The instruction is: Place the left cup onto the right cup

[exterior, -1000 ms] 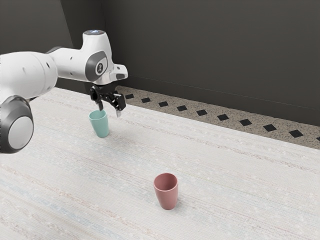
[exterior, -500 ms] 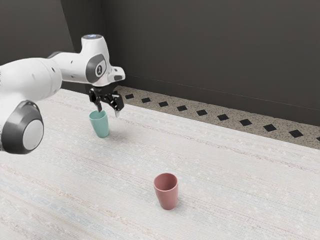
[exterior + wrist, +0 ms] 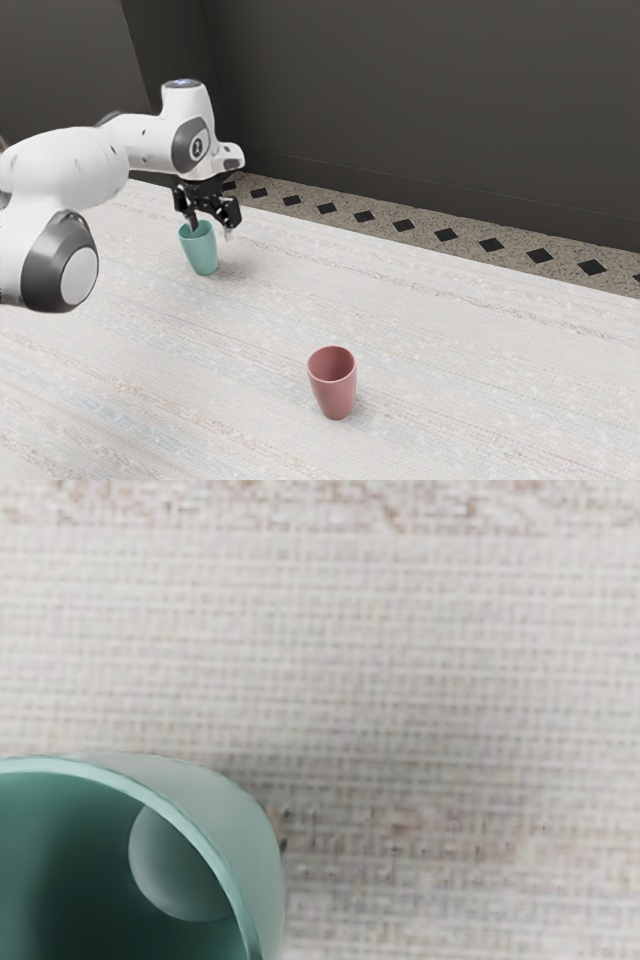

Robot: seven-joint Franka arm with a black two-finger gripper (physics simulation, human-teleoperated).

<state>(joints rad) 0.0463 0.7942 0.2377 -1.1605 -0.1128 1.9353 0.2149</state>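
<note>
**Open gripper at the rim of the teal cup**

Exterior view: the white arm [image 3: 90, 165] enters from the exterior view's left and bends down over the far part of the table [image 3: 480, 340]. Its black gripper [image 3: 209, 228] points downward directly above the teal cup [image 3: 200, 252]. The jaws stand apart and clamp nothing. One fingertip [image 3: 191, 224] hangs at the level of the cup's rim, over its opening. The other sits just beside the rim, on the side toward the exterior view's right. Whether either finger touches the cup's wall cannot be told.

The teal cup stands upright on the table, mouth up. The pink cup [image 3: 331, 382] also stands upright, mouth up, well apart from the teal cup, nearer the camera and toward the exterior view's right. Nothing rests on or in it.

Behind the table runs a speckled floor [image 3: 470, 235] with a row of black diamond tiles, backed by a dark wall [image 3: 420, 90].

Wrist view: the teal cup [image 3: 235, 830] lies just under the hand, showing its curved rim, part of its inner wall and its round bottom. The pale woven table surface [image 3: 420, 680] lies around it.
</note>
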